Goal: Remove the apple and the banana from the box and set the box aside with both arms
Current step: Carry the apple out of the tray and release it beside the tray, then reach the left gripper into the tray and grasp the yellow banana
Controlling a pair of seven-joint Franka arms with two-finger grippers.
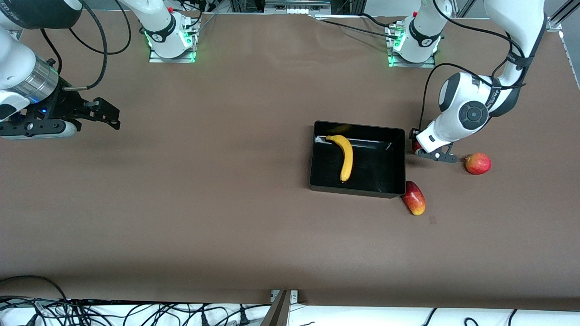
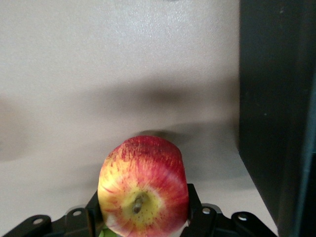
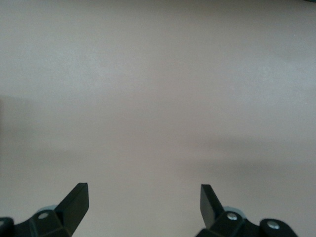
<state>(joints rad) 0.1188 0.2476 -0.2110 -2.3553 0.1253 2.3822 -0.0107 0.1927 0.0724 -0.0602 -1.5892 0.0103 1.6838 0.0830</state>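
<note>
Front view: a banana (image 1: 345, 156) lies inside the black box (image 1: 401, 156). The left gripper (image 1: 416, 146), just beside the box toward the left arm's end of the table, holds an apple (image 1: 415, 146). The right gripper (image 1: 106, 115) waits over bare table.

Left wrist view: fingers (image 2: 193, 200) clamp the apple (image 2: 143, 187).

Right wrist view: fingers (image 3: 74, 202) spread wide, empty.

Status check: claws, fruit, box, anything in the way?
Left claw shut on apple, beside box. Right claw open, waiting at its table end. Banana in box. Mango at the box's near corner.
</note>
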